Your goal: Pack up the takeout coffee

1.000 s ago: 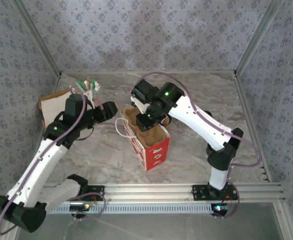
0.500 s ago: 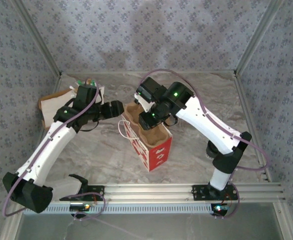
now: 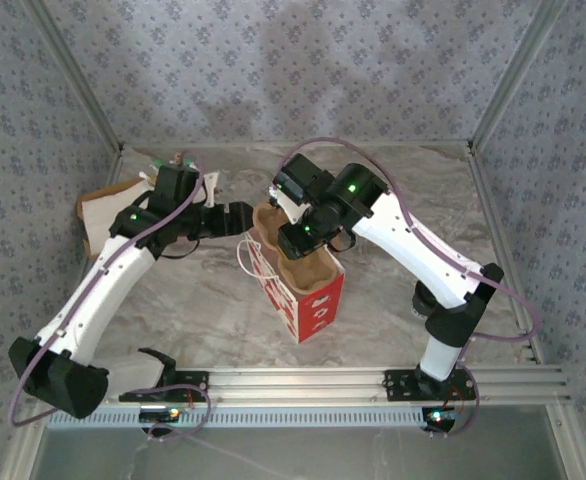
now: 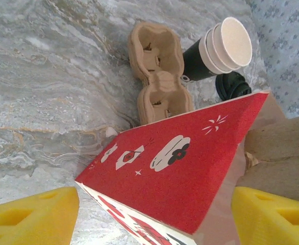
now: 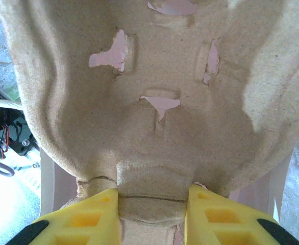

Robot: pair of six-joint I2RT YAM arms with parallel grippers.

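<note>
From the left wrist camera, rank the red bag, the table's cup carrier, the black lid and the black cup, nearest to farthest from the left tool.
1. Red bag: between the fingers of the left tool.
2. Cup carrier: on the table beyond the bag.
3. Black lid and black cup: right of the carrier, too close to call.

I register a red bag [image 3: 313,305] upright on the marble surface [image 3: 203,290], a carrier [image 3: 303,265] in its open top. A second carrier [image 4: 157,76] lies flat beside nested white cups [image 4: 230,43].

One red bag [image 4: 180,168], two cardboard carriers [image 4: 157,69] [image 5: 154,102], one black cup [image 4: 198,60], one black lid [image 4: 232,86], and nested pale cups [image 4: 231,43], count unclear.
</note>
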